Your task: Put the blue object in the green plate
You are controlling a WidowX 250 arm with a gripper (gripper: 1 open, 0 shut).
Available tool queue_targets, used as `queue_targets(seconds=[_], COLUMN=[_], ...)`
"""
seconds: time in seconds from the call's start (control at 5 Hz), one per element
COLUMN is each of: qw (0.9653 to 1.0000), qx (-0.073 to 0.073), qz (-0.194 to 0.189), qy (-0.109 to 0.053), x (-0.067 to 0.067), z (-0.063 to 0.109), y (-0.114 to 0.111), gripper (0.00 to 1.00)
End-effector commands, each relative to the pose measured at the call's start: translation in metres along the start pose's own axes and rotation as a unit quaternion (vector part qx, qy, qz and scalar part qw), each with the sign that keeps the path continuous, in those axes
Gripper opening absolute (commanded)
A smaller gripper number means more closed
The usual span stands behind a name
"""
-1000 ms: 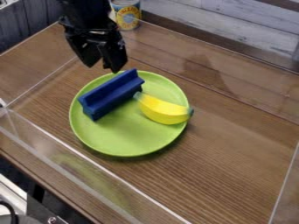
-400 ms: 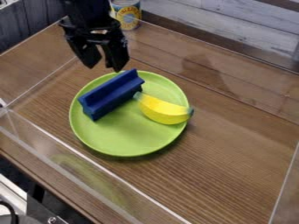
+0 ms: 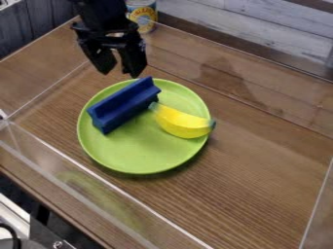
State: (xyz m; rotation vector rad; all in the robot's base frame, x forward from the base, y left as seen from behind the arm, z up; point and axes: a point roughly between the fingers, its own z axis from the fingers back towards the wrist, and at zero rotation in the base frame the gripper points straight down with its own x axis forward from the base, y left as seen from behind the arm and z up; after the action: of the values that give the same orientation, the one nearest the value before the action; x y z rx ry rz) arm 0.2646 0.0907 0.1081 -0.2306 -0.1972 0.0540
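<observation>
Fingers on your gripper (image 3: 113, 65) are spread wide apart, and nothing is between them. They point mostly down. Just below them and a bit nearer the camera, the blue object (image 3: 125, 104) already lies inside the green plate (image 3: 130, 158). It rests on the plate's far left part, with its long side slanting. Beside it, further from your fingers, sits a yellow banana (image 3: 182, 123), also on the plate and close to the block's far end.

So the block looks like it is where it should be. The job seems done, or nearly so.

Your best move now is probably to lift away. Go straight up, slowly, so the fingers do not bump the block's top end, which is right under them. Do not close the fingers, as you have no need to grab anything. Watch the clear wall (image 3: 33, 102) on the left side of your fingers and stay off it. Leave the banana alone too.
</observation>
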Motion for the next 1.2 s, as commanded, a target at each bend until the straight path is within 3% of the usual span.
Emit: queue_targets(seconds=[0.0,0.4,0.6,0.8,1.0], qw=[0.9995,0.999,0.9995,0.9997,0.9995], qx=[0.013,0.019,0.017,0.006,0.012], qz=[0.019,0.035,0.023,-0.02,-0.022], qy=[-0.022,-0.021,-0.016,-0.014,-0.017], x=[0.013,0.026,0.019,0.034,0.05], z=[0.014,0.012,0.01,0.013,0.023], y=[0.011,-0.003,-0.011,-0.008,0.0], gripper=[1.0,1.0,1.0,1.0,1.0])
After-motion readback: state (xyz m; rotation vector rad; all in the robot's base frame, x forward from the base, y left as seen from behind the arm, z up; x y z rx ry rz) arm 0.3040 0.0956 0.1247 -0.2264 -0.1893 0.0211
